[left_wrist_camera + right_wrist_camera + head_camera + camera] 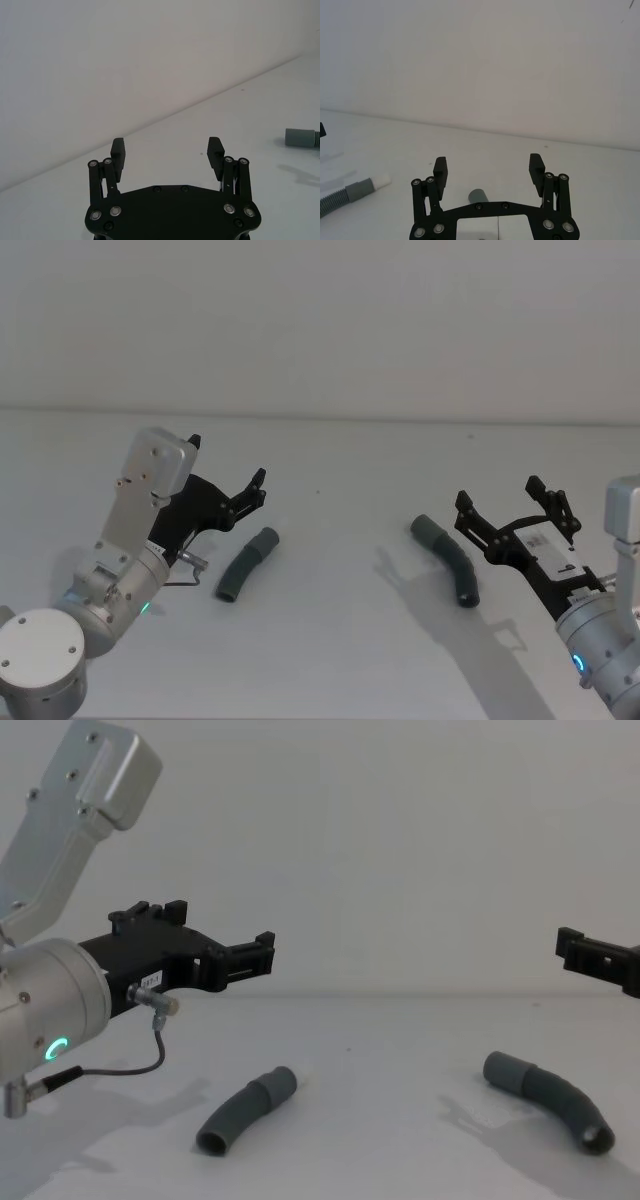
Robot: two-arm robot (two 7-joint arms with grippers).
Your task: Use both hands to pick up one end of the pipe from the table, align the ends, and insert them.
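Dark grey plastic in two curved lengths lies flat on the pale table (330, 670), and the two lengths are well apart. In the head view the left pipe piece (245, 566) sits left of centre, its thicker collar (266, 538) pointing up and to the right. The right pipe piece (447, 558) sits right of centre, with its lighter end pointing up and to the left.

The left claw (227, 460) hangs in the air at the left of that frame, above and to the left of the left pipe piece. Its two black fingers are spread wide with nothing between them. The right claw (498, 492) hangs at the lower right, just right of the right pipe piece, and is likewise spread wide and empty.

In the right wrist view, the round grey end of the right pipe piece shows low in the gap between the fingers, partly hidden by the claw's black frame. At the lower left of that frame the left pipe piece shows a ribbed stretch, the collar and a white tip (381, 181).

A thin cable (130, 1065) with a metal plug loops down from the left arm, near the left pipe piece's open end but apart from it. The right claw's shadow (392, 565) falls on the table beside the right pipe piece. A plain pale wall (320, 320) stands behind.
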